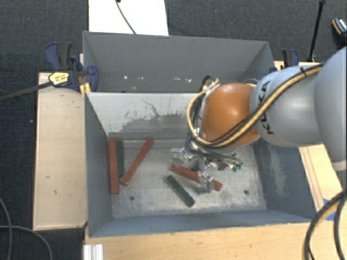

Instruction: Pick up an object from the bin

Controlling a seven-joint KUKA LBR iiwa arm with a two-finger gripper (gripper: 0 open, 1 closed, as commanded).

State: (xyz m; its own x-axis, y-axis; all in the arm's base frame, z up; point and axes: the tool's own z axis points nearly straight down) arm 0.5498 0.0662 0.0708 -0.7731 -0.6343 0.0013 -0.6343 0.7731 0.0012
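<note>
— Where is the pincer (pixel 206 180) seen?

— It is lowered to the floor of the grey bin (pixel 179 64), under the orange wrist cover (pixel 230 112), around which black and yellow cables (pixel 194 118) are looped.

— What is found directly at the pincer?

— A short red bar (pixel 182 171) is laid slantwise beneath it. One end of the bar is seen on the view's left side of the pincer and the other end on its right, so the pincer is set right over the bar's middle, against it.

— Is the bar grasped?

— That cannot be told. The metal parts are crowded over the bar, and whether the pincer is released or clenched is not shown.

— What else is placed close by?

— A dark green bar (pixel 180 192) is laid flat just below and to the view's left of the pincer, near the red bar's left end; whether the two bars touch cannot be made out.

— And farther from the pincer?

— Well apart from it, toward the view's left, three more bars are gathered. A long red bar (pixel 113 167) is laid along the bin's left wall, a dark bar (pixel 120 155) is set just beside it, and a second red bar (pixel 137 160) is laid tilted between that pair and the pincer, with its lower end close to them.
</note>
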